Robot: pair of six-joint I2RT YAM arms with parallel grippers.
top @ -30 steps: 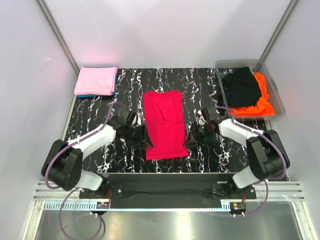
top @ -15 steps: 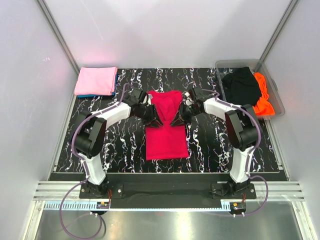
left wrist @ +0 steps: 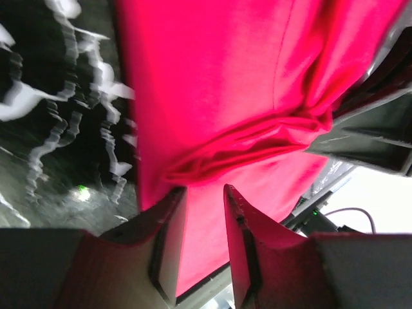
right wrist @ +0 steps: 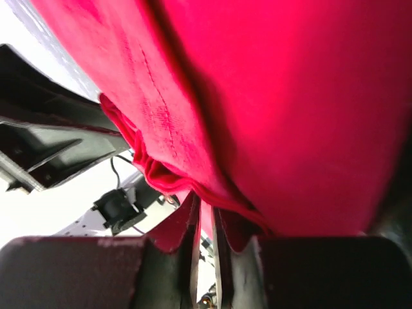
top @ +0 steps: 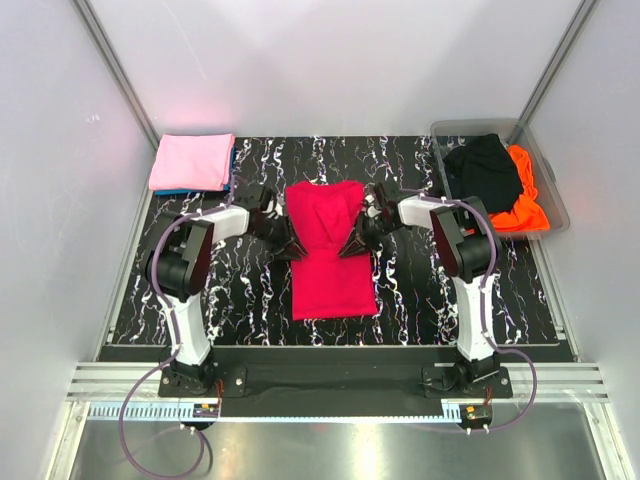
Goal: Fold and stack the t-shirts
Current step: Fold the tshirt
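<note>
Grip decides this fold, so check both pinches before you carry anything. Your red shirt (top: 330, 275) lies in the middle of the table (top: 420, 290), its long side running from top to bottom of the frame. Both arms meet it about halfway along.

Your right gripper (right wrist: 205, 209) has its fingers nearly together, with a thin fold of the shirt's edge caught between them. I judge that a real hold. Your left gripper (left wrist: 204, 203) stands narrow at the opposite edge with red cloth showing in the gap. The wrist view does not tell you whether the pads bite or only sit over the cloth. Close it firmly before you lift.

As I read the step, you want to lay one half of the shirt over the other.
- Raise both sides together, only just clear of the table, and move them at the same pace.
- Hold the two grippers as far apart as the shirt is wide, so the fold line comes out straight and nothing bunches in the centre.
- Set edge square on edge before you let go.

At the upper left a folded pink shirt (top: 192, 160) lies on a blue shirt (top: 180, 191). A black shirt (top: 482, 170) and an orange shirt (top: 525, 208) sit in the clear bin (top: 478, 126) at the upper right.
</note>
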